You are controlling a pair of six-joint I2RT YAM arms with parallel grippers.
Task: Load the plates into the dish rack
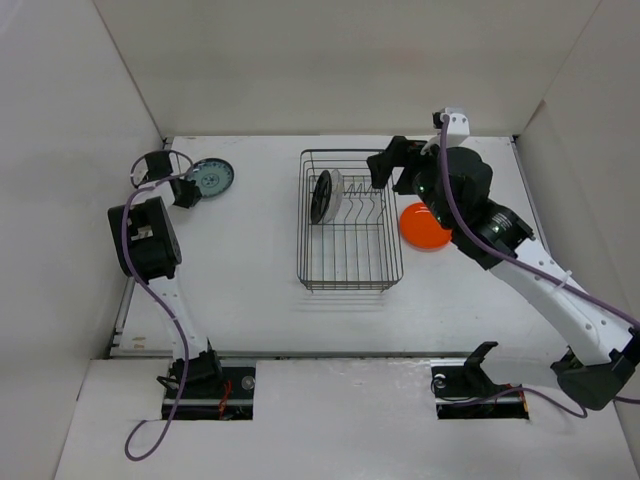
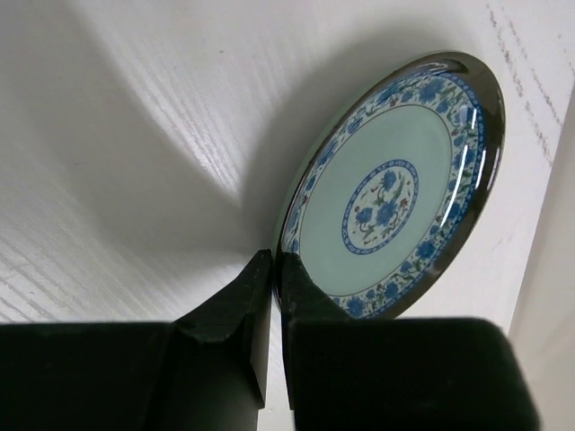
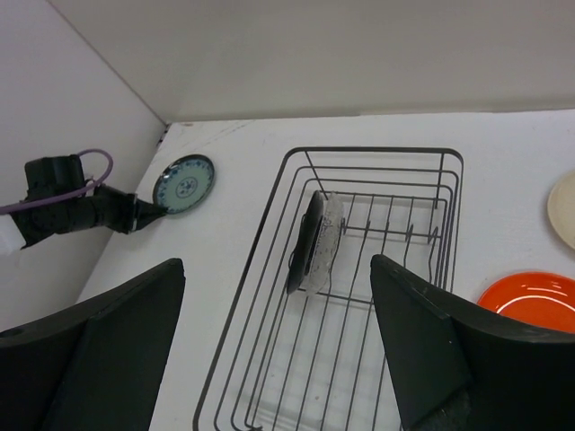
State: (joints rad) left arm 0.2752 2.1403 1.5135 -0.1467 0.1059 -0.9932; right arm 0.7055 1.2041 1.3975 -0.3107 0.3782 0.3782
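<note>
The teal plate (image 1: 212,177) with blue flower rings lies at the far left of the table, also in the left wrist view (image 2: 395,189) and the right wrist view (image 3: 184,184). My left gripper (image 1: 188,189) (image 2: 277,268) is shut on its near rim. The dish rack (image 1: 350,283) (image 3: 377,151) stands mid-table. A black plate (image 1: 321,197) (image 3: 308,235) and a pale grey-white plate (image 1: 335,192) (image 3: 331,235) stand upright at its far left. The orange plate (image 1: 425,228) (image 3: 530,301) lies right of the rack. The cream plate (image 3: 564,208) shows at the right edge. My right gripper (image 1: 384,168) (image 3: 277,262) hangs open above the rack's far right.
White enclosure walls surround the table. The left wall (image 1: 70,150) stands close to my left arm and the teal plate. The right arm (image 1: 520,255) crosses over the table to the right of the rack.
</note>
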